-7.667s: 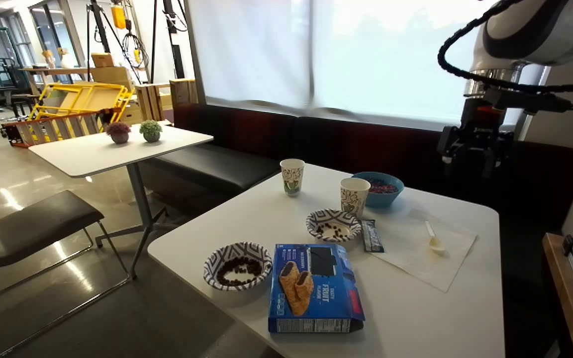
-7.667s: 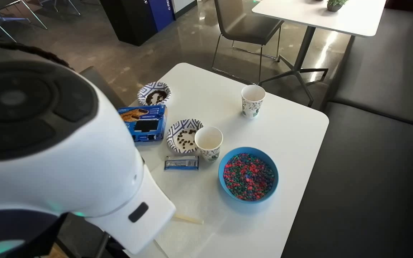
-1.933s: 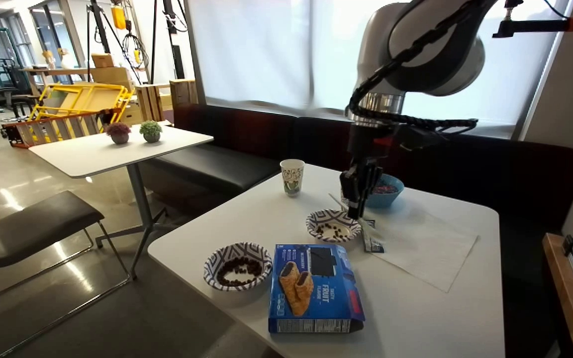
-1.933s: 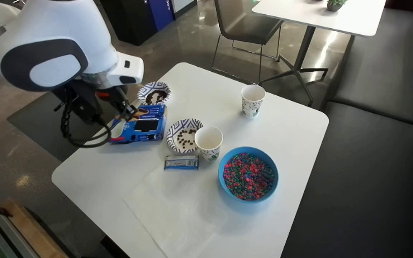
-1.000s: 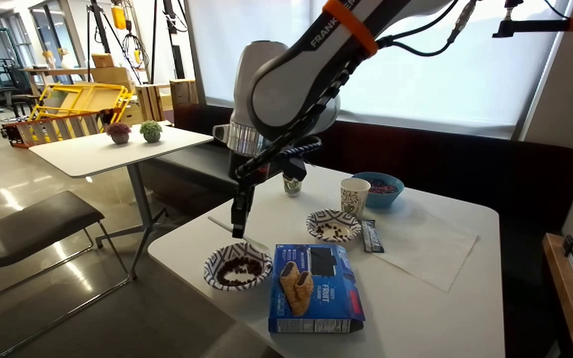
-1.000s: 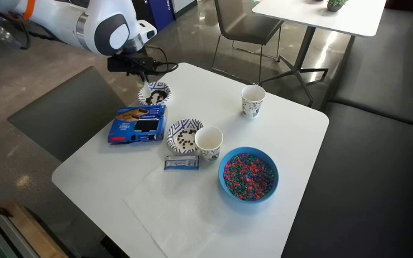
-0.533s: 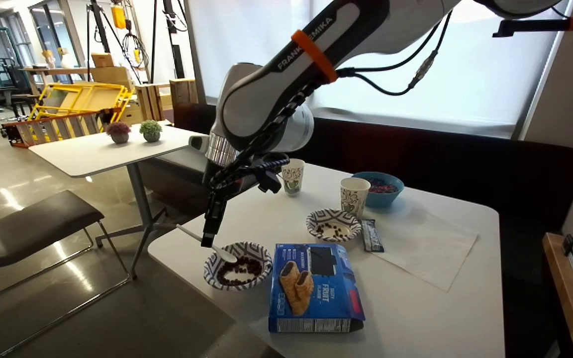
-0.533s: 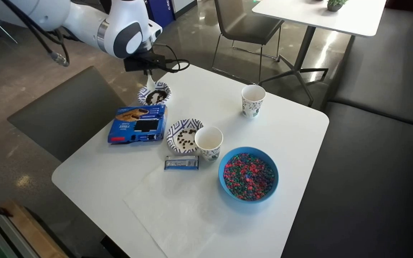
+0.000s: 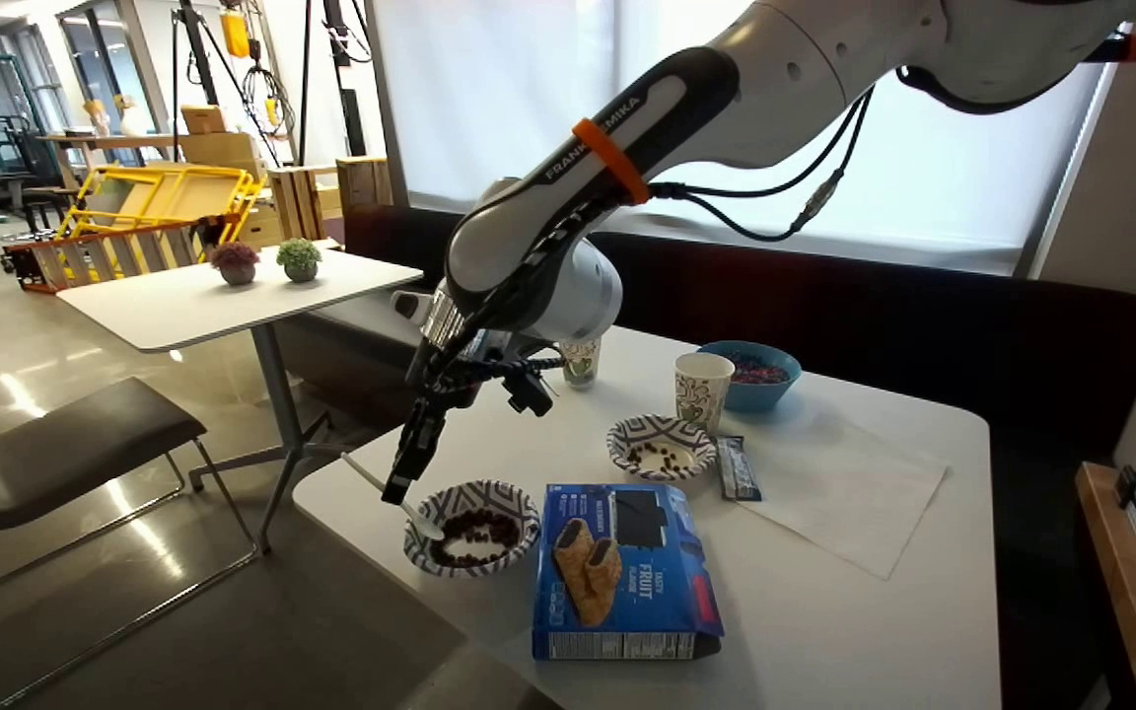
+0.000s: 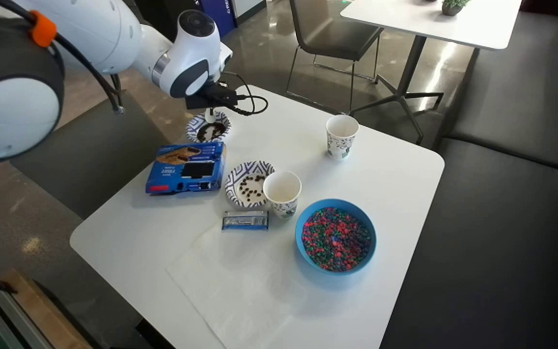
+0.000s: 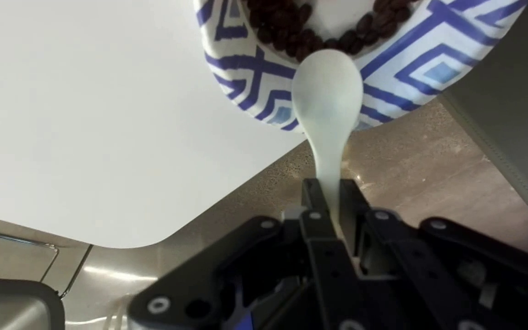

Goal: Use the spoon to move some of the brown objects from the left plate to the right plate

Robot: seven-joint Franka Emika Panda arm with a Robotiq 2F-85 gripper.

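Room: white table (image 10: 138, 242) with rounded corners, a dark bench (image 9: 874, 306) along it, a pale window blind (image 9: 509, 108) behind.
Spoon (image 11: 328, 96): white, held by the claw (image 11: 329, 195); its scoop is over the rim of the left plate (image 9: 474, 496), tip next to the brown bits (image 11: 287, 25). Whether it touches either, I cannot tell.
Claw: both fingers pinching the spoon's handle; in the wrist view the fingertips are outside the plate's rim.
Brown bits: heaped in a ring on the left plate, its pale middle showing; more lie scattered on the right plate (image 10: 246, 169).
Left plate: at the table's edge, blue-and-white patterned rim.
Right plate: similar rim, farther in on the table.
Box (image 9: 622, 562): blue, lying flat, just beside both plates.
Paper cup (image 10: 283, 196): upright, just beside the right plate.
Second cup (image 10: 342, 135): upright, well apart from the plates.
Wrapper (image 10: 245, 220): blue and silver, just beside the right plate, near a white paper sheet (image 10: 230, 286).
Bowl (image 9: 758, 397): blue, holding small red, green and blue pieces (image 10: 335, 240).
Arm (image 9: 755, 108): over the table, partly hiding the second cup in an exterior view.
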